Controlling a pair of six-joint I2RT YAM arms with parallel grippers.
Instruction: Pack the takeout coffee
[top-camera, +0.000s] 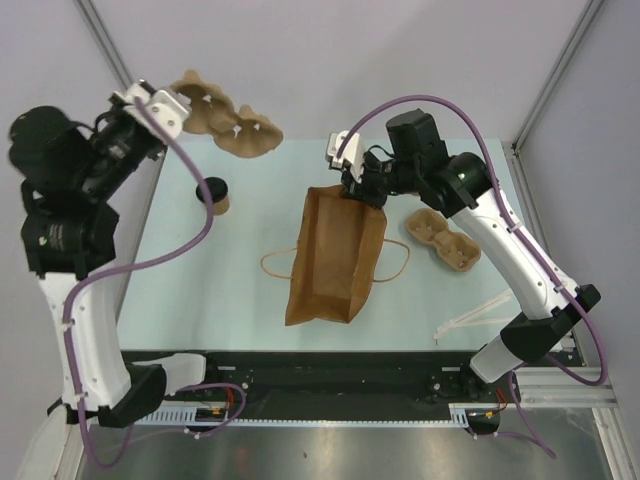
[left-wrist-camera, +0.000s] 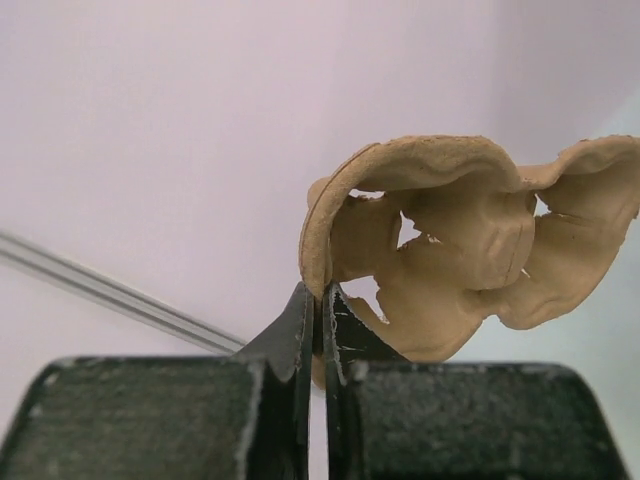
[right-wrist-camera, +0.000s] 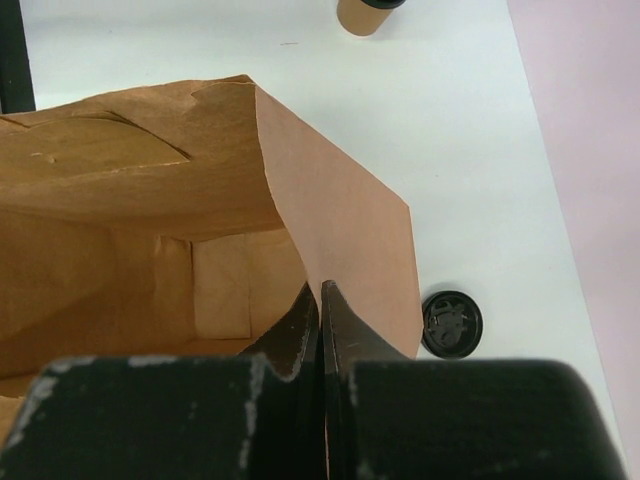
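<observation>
My left pincer (left-wrist-camera: 320, 298) is clamped on the rim of a pulp tray (top-camera: 228, 118), up off the table (top-camera: 180, 290), while the coffee cup (top-camera: 213, 196) stands just left of the bag (top-camera: 335, 262), whose mouth edge my right pincer (right-wrist-camera: 320, 296) pinches, presumably to prop it open for loading.

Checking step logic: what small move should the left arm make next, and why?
Probably carry the pulp cup tray toward the mouth of the paper bag: the left gripper pinches the tray aloft, and the right gripper holds the bag's rim open.
</observation>
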